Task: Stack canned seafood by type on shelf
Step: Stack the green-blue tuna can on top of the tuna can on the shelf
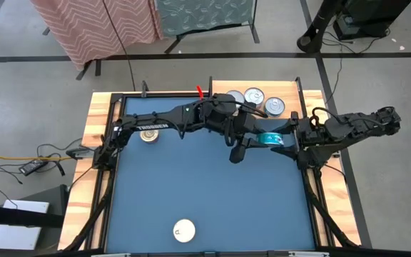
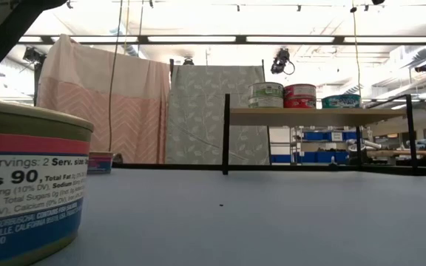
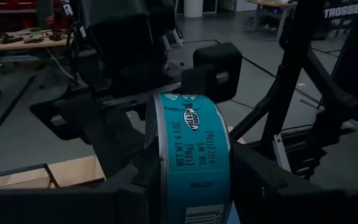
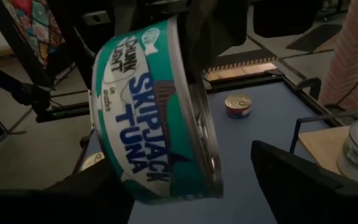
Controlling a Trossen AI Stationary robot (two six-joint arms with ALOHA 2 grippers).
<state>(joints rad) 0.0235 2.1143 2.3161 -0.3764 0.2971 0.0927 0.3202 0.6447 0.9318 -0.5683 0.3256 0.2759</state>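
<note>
So, gold-lid tin [image 1: 148, 134]: sits on the bench [image 1: 212, 193] well back along the left arm, far behind its hand. It's not in play, but that long arm passes right over it, so a low swing could clip it.
White-lid tin [image 1: 184, 230]: near the front edge of the bench, well apart from both hands. No real risk here.
Left hand [image 3: 188, 199]: clamped at a narrow-ish width on the teal tin [image 3: 194, 143], held up off the bench and tipped on its edge. The fingers pinch the flat lid and base, and those are slick, so I'd guess it could slide if bumped.
Teal tin: sits between the two hands, with the right one's fingers either side of it. Looks like a hand-over to me.
Right hand [image 4: 191, 196]: spread wide around the same tin, not gripping it. Biggest worry is timing. If the left lets go before the right pinches, the tin drops and rolls on its rim. If the right closes off-centre, it twists the tin out of the left.
Shelf [image 2: 316, 116]: just beyond both hands, already carrying tins, including a teal one [image 2: 341, 100] at its end. A tilted tin won't stack flat, and a sloppy approach could knock the neighbours off.
</note>
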